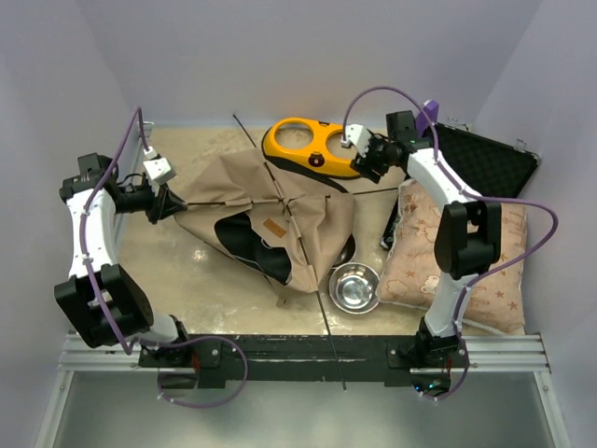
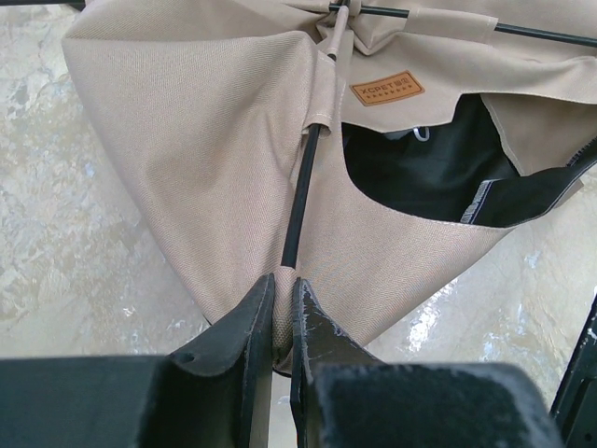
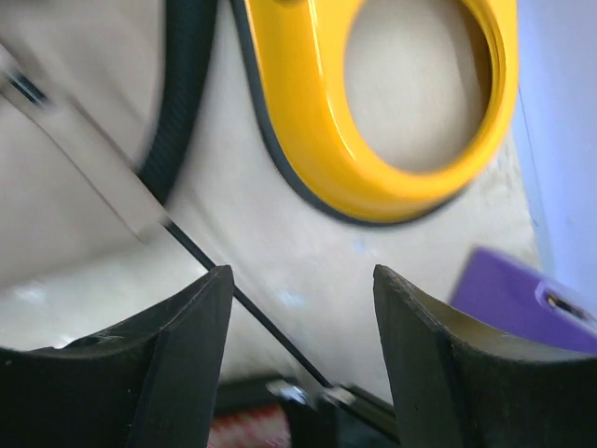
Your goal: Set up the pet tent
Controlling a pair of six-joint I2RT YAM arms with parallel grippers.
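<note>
Pet tent point(image 1: 308, 201): slumped and half collapsed on the table point(image 1: 187, 271), just near-left of the yellow feeder point(image 1: 312, 145), far edge touching it
Poles point(image 2: 297, 201): thin, black, crossing above the brown label point(image 2: 386, 88)
Left gripper point(image 2: 283, 285): pinched tight on the tent's left corner
Right gripper point(image 3: 303, 275): fingers wide apart, gripping nothing, at the feeder's right end
Steel bowl point(image 1: 354, 287): nearer than the feeder
Cushion point(image 1: 476, 252): near-right of the feeder

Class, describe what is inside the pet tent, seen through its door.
Through the door of the pet tent, black lining shows. Collapsed tan fabric covers the rest of the interior, hiding anything there.
</note>
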